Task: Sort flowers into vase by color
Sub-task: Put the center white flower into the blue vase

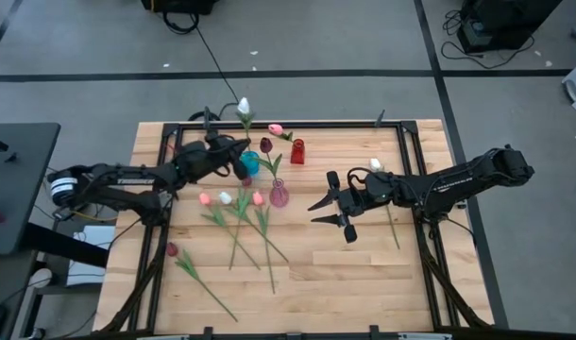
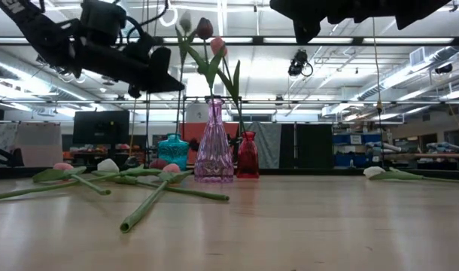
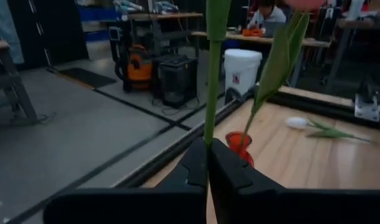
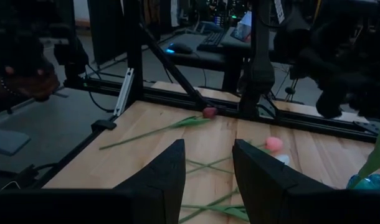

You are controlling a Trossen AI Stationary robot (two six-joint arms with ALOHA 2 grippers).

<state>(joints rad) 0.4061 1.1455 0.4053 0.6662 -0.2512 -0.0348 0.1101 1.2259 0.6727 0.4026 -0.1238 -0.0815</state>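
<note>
My left gripper (image 1: pixel 233 151) is up over the table's far left part, beside the teal vase (image 1: pixel 249 165), shut on a white tulip (image 1: pixel 244 106). A dark red tulip (image 1: pixel 265 144) stands in the purple vase (image 1: pixel 279 195), and a pink tulip (image 1: pixel 276 129) stands in the red vase (image 1: pixel 297 151). Two pink tulips (image 1: pixel 205 198) (image 1: pixel 258 198), a white one (image 1: pixel 226 198) and two dark red ones (image 1: pixel 172 250) lie flat on the wood. Another white tulip (image 1: pixel 375 164) lies at the right. My right gripper (image 1: pixel 340 203) hovers open at mid-table, touching nothing. My left gripper pinches the white tulip's green stem (image 3: pixel 209 138) between its two fingers, which lie across it. The stem stands about upright, with the bud (image 2: pixel 186 22) high above the fingers (image 2: pixel 158 79). Whether its lower end is inside the teal vase (image 2: pixel 173 150), I cannot tell.
A black metal frame (image 1: pixel 401 142) runs along the table's edges. The three vases stand close together at the far middle. The lying stems cross each other left of centre (image 1: pixel 245 236). Bare wood shows along the near edge (image 1: pixel 364 283). A person sits at a bench in the room beyond.
</note>
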